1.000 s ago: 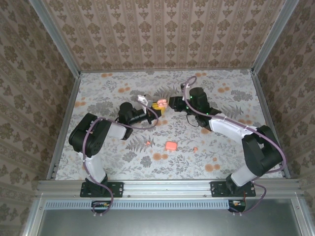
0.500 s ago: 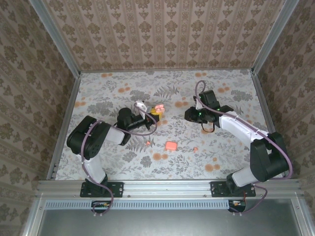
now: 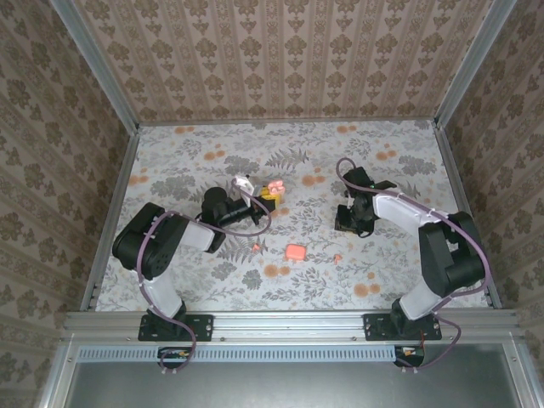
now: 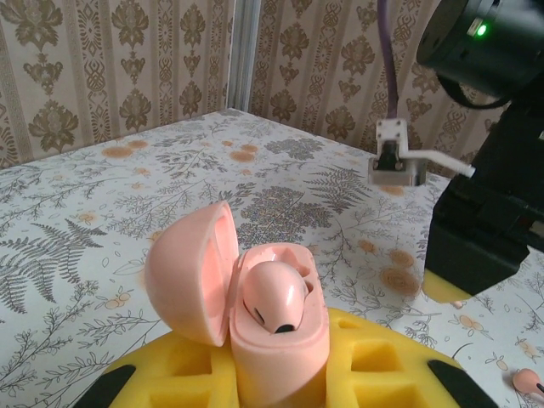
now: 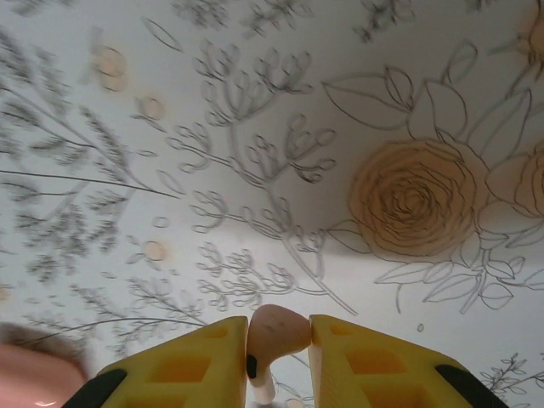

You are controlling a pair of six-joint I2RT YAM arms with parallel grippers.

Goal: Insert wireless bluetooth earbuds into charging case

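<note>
Closest to the near edge of the floral-printed table (image 3: 187, 161) I see three loose pieces, all sitting where they sat a second ago. A tiny coral-orange plastic earbud (image 3: 337, 257) lies toward the right, a smooth salmon-pink rounded-square plastic block (image 3: 296, 252) lies around the middle, and a second coral-orange earbud (image 3: 257, 247) lies left of that. They lie apart from each other and from both arms. I cannot tell what the block is. One loose earbud (image 4: 527, 381), I can't say which, shows at the lower right border of my left wrist view, cut off by the frame.

Next out is the right gripper (image 3: 347, 224), and here is the change. A second ago it was up at the fingertips of the left gripper (image 3: 270, 194), and half a second ago it hung farther back. Now it sits nearer me, close over the table. Its yellow fingers (image 5: 365, 361) are parted, and between them I see a pale pink earbud (image 5: 276, 333), whose stem runs off the bottom of the frame. A pink blur in that view's lower left corner is too soft to name.

Farthest out, near the table's middle, the left gripper has stayed put for the last half second. Its jaws grip the base of the open salmon-pink plastic charging case (image 4: 229, 293), lid swung left, with a seated earbud (image 4: 274, 306) inside. What lies behind that bud I cannot make out.
</note>
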